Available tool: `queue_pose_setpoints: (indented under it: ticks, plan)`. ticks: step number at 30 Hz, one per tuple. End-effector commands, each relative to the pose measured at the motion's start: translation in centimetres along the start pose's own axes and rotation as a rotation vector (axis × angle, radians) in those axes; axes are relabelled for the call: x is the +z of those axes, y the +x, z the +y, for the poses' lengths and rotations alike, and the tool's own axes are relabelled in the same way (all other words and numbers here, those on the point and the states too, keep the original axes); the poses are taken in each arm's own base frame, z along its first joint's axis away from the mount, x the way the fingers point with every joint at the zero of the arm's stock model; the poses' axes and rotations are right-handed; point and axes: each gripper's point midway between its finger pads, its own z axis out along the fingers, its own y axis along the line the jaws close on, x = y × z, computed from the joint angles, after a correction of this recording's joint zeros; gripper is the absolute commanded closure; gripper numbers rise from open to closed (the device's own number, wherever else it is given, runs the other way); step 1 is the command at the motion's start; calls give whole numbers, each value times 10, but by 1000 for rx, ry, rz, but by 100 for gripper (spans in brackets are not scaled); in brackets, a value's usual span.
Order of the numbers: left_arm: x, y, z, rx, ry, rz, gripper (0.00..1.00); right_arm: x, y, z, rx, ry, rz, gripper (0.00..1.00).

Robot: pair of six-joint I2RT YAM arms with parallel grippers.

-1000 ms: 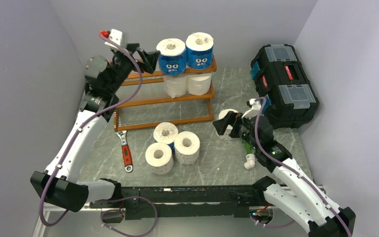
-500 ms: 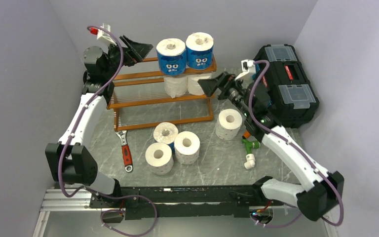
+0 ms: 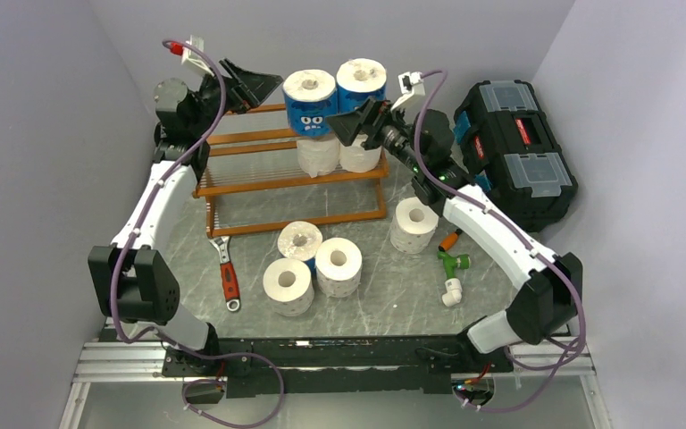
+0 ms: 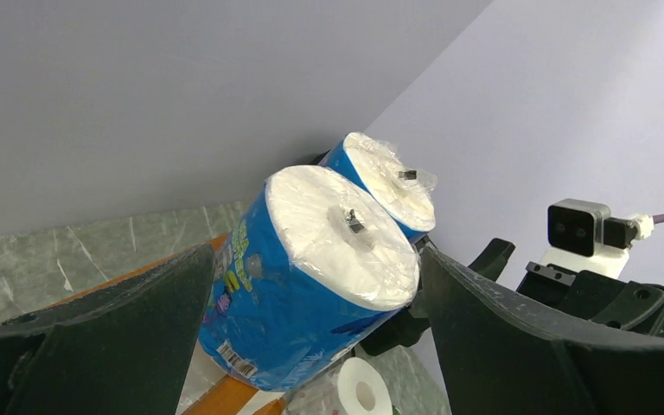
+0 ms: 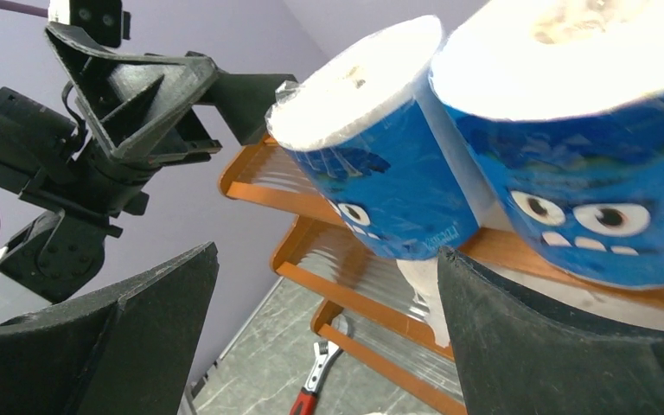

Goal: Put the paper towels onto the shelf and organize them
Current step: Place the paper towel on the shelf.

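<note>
Organizing step, likely: two blue-wrapped paper towels (image 3: pixel 311 103) stand on shelf (image 3: pixel 259 174) top tier, just ahead of left gripper (image 3: pixel 266 89), jaws spread, empty. Right gripper (image 3: pixel 347 125) spread too, facing them from the opposite side. Next probably: ease in, square them together.

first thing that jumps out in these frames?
Two blue cartoon-face rolls stand side by side on the top tier of the orange shelf. The left gripper and right gripper are both open and flank them from either side. Four more rolls sit loose on the table in front: three clustered, one apart.
</note>
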Motion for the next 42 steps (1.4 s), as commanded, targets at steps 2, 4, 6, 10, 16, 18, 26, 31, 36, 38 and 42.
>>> queue_pose_setpoints:
  ticks: [2, 4, 6, 10, 16, 18, 26, 31, 36, 38, 42]
  plan:
    - [7, -7, -13, 15, 80, 1, 6, 18, -23, 24, -36, -71, -44, 0]
    - [8, -5, -12, 10, 83, 6, 6, 25, -19, 20, -35, -63, -34, 0]
    - [8, -4, -10, 9, 83, 12, 6, 31, -16, 18, -32, -65, -30, 1]
    - [12, -3, -8, 11, 89, 20, 6, 44, -11, 20, -37, -75, -22, 1]
    - [17, -1, -7, 1, 103, 35, 7, 57, -8, 15, -39, -61, -22, 1]
    - [19, 2, -6, -3, 107, 44, 8, 59, -8, 13, -42, -49, -26, 2]
    - [29, 14, -8, 6, 128, 95, 14, 66, -3, 4, -54, -6, -28, 5]
    - [33, 18, -14, 11, 150, 110, 19, 69, 1, 1, -66, 10, -28, 6]
    - [36, 21, -20, 11, 175, 119, 30, 70, 0, 1, -87, 20, -42, 10]
    - [37, 21, -23, 13, 183, 120, 32, 71, 1, 2, -96, 21, -45, 11]
    - [38, 20, -24, 19, 189, 112, 33, 73, 1, 6, -122, 24, -56, 12]
